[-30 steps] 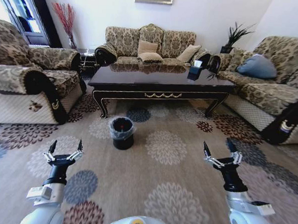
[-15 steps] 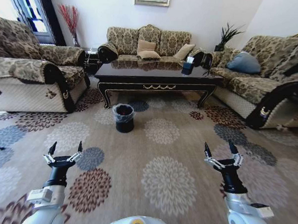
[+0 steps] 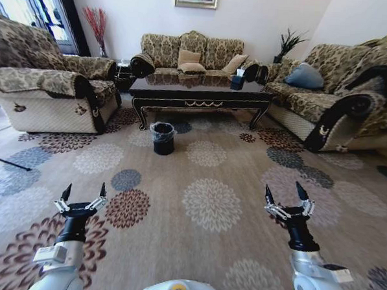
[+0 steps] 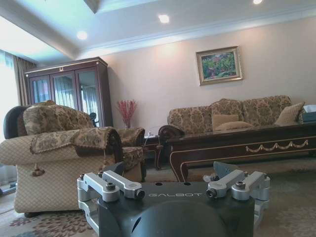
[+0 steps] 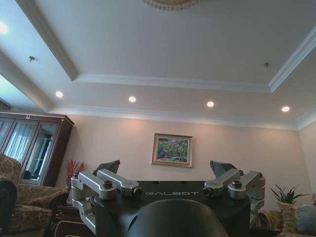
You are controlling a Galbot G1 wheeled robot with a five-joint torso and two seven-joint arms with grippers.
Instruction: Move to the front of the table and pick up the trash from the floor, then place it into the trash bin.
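Trash pieces cannot be made out on the carpet at this moment; no tissue, bottle or can is distinguishable on the floor between the jaws and the table. The trash bin stands on the carpet just in front of the table's front apron, well ahead of both sets of jaws and somewhat nearer the left one.

Jaw state: the left gripper and the right gripper both hold their jaws wide, pointing forward and empty, raised above the carpet with nothing between them. The left wrist view confirms spread fingers; the right wrist view shows the same.

Hazards, as judged from this position:
- The robot stands well back from the table. Litter that is small or pale may blend with the floral carpet pattern, so a piece may be missed or a medallion mistaken for one.
- The bin sits in the direct line of approach; driving straight ahead could knock it over.
- The sofas flank the open floor on both sides; a wide turn could brush an armrest.

Count:
- Table: one.
- Trash bin: one.
- Grippers: two.
- Sofas: three.
- Trash pieces: none countable.
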